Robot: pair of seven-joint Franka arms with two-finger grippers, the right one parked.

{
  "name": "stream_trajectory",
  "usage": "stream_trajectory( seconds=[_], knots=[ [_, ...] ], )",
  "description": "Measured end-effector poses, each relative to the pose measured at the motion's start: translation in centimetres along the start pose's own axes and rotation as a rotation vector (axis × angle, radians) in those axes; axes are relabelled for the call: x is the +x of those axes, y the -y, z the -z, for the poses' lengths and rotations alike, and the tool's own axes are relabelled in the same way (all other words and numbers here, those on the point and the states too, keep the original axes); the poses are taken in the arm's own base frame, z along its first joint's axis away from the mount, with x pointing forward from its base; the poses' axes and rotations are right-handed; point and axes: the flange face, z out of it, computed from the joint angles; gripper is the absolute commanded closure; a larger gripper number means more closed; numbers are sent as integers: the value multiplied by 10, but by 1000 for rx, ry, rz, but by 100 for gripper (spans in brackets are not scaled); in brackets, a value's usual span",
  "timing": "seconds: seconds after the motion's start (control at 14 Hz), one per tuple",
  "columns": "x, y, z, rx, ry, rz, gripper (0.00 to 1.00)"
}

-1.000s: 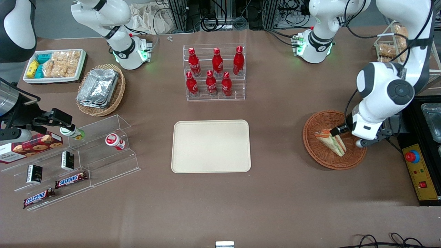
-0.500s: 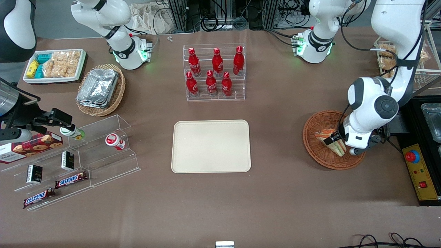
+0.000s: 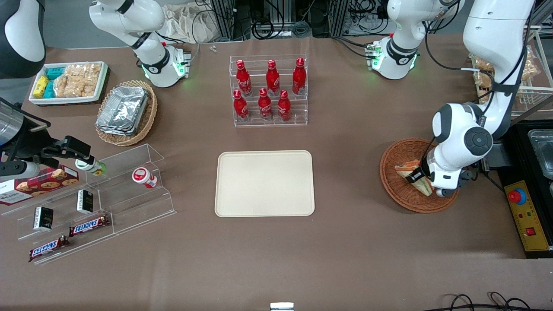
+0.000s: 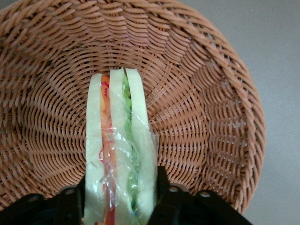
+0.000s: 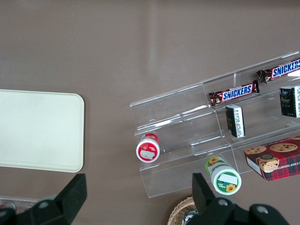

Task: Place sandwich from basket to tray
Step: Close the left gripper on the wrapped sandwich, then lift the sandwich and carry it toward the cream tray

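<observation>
While end effector [image 4: 119, 199] straddles sandwich [image 4: 119, 159], Snickers bars [image 3: 88, 225] on shelf [image 3: 142, 203]

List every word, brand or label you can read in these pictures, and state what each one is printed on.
"SNICKERS": on each of the two candy bars in the clear acrylic rack.
Red bottles' white script: too small to read.
Cookie box, black packets and capped jars: print unreadable.
Sandwich, with the end effector down at it in the basket, and tray: no text.

brown table [image 3: 354, 242], cables [image 3: 276, 19], metal frames [image 3: 224, 17]
</observation>
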Motion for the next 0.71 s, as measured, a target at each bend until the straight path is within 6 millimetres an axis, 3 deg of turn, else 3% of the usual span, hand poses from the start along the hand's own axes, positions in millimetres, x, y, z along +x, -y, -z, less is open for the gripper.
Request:
stream_trajectory(
  seconds=[0.21, 0.36, 0.5, 0.71],
  knots=[
    [4, -6, 15, -5, -9, 21, 78],
    [9, -12, 44, 23, 16, 31, 78],
    [10, -23, 95, 55, 42, 27, 78],
    [1, -46, 190, 70, 46, 1, 77]
  ],
)
